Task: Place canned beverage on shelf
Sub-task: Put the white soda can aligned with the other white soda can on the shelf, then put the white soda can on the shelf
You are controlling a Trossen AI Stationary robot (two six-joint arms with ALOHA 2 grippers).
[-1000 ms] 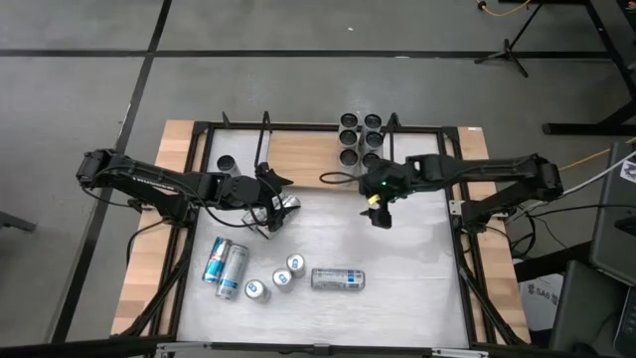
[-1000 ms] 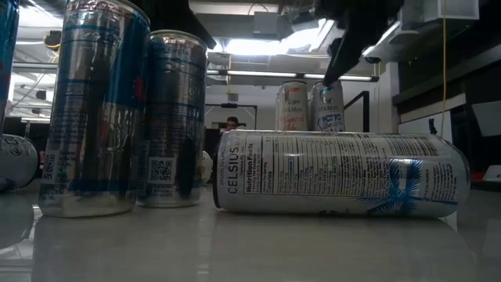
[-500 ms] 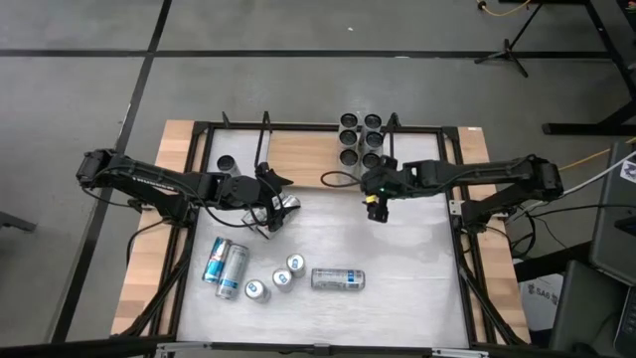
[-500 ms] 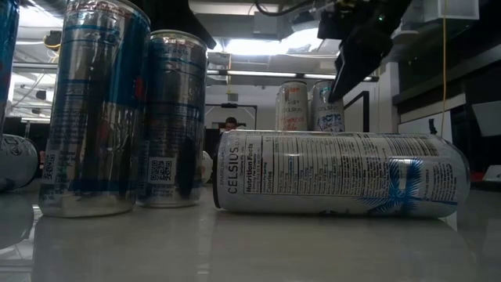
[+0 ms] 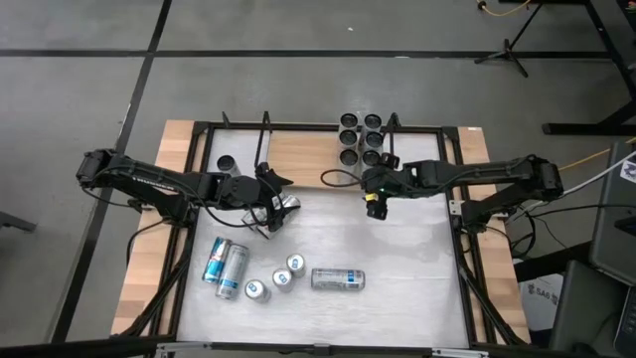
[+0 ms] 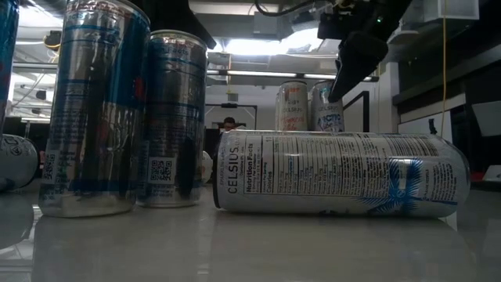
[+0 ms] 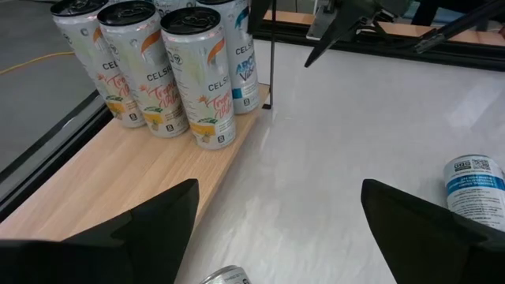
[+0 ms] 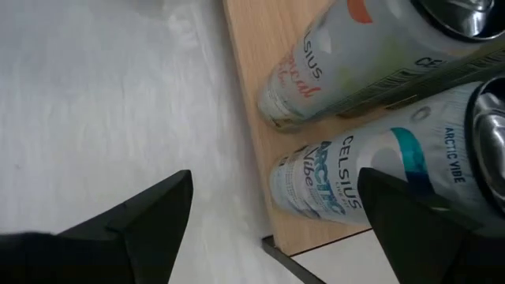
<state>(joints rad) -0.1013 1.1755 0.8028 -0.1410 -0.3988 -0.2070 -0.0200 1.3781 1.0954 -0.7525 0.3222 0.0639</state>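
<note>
1. We are noting six upright Celsius cans standing in a tight two-by-three cluster at the right end of the shelf, against its black end loop. Packing them this way is leaving the rest of the wooden board free, presumably for further cans.

2. The right end effector is hanging just in front of that cluster, above the white worktop beside the shelf edge. Its fingers are spread wide and nothing is between them; the right wrist view is showing only the nearest shelf cans past the two dark fingers. We are reading this as a position just clear of a finished placement.

3. The left end effector is hovering near the left part of the shelf front, jaws wide apart. A small can is lying just beside it on the worktop; the left wrist view is showing only a can rim at the lower edge, so we are judging it not gripped.

4. One lone dark can is standing on the worktop, left of the shelf.

5. Still waiting on the worktop: two tall blue-and-silver cans, three small upright cans, and one Celsius can on its side. The lying can is likely needing a grasp across its body and righting before it goes up.
</note>
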